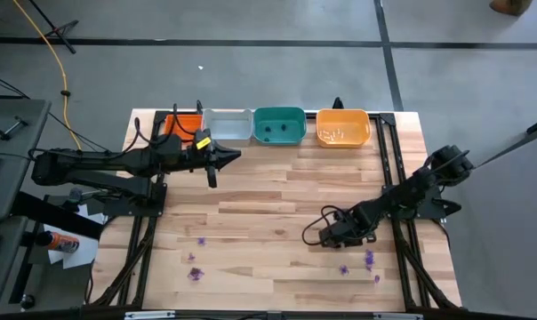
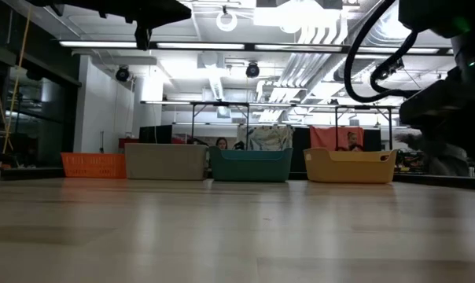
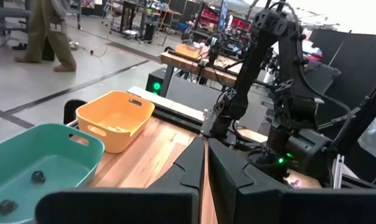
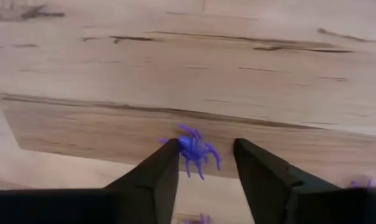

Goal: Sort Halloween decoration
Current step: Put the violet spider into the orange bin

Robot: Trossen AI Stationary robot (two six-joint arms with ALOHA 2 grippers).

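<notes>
No legible brand, label or writing was found on any item; a yellow tag on the left arm could not be read.

Off the table's left edge lay loose papers and an orange-capped bottle (image 1: 62, 240). The left arm reached in from that side and hung above the far-left part of the table (image 1: 251, 191). The left gripper (image 1: 236, 156) hovered just short of the grey tray (image 1: 227, 124), its fingers (image 3: 187, 168) pressed together on nothing.

Four trays stood in a row along the far edge: a red tray (image 1: 183, 123), the grey one, a green tray (image 1: 279, 125) containing two dark trinkets (image 3: 37, 177), and an orange tray (image 1: 343, 126) containing pale pieces (image 1: 338, 135).

Near the near-left corner several purple trinkets (image 1: 196, 274) lay scattered on the wood, well apart from both arms.

The right arm came in over the right edge, with a black cable looped beside its wrist. The right gripper (image 1: 324, 236) was low over the near-right part of the table. Its fingers (image 4: 157, 171) were spread, standing on either side of a purple spider (image 4: 193, 151) that lay on the wood; whether they touched it could not be determined. More purple pieces (image 1: 369, 259) lay just beyond, toward the near-right corner.

In the room beyond, a person's legs (image 3: 48, 31) showed on the floor, and two seated persons appeared behind the trays.
</notes>
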